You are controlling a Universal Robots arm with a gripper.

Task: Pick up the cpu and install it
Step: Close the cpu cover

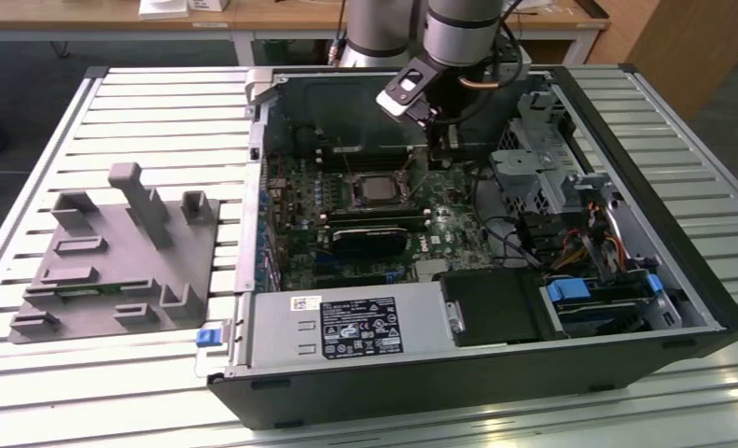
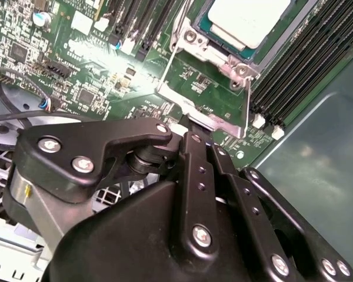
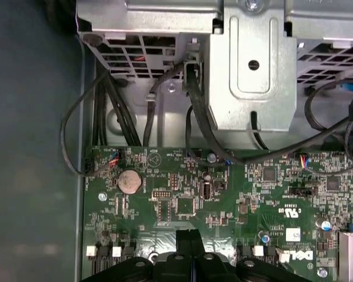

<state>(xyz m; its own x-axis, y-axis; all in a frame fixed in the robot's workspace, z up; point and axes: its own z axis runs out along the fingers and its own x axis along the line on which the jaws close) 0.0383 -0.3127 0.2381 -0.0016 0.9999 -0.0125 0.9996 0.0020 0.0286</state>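
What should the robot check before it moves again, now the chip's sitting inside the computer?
1. cpu in the socket: ok, it lies inside it.
2. Gripper free of the cpu: ok, its fingers are shut together with no chip between them.
3. Hold-down frame shut over the cpu: not ok, it stands swung open.
4. Fingertips clear of that frame: cannot tell; in the second wrist view they sit right at its edge.
5. Black cables out of the way: ok, they run by the metal cage, away from the fingers.
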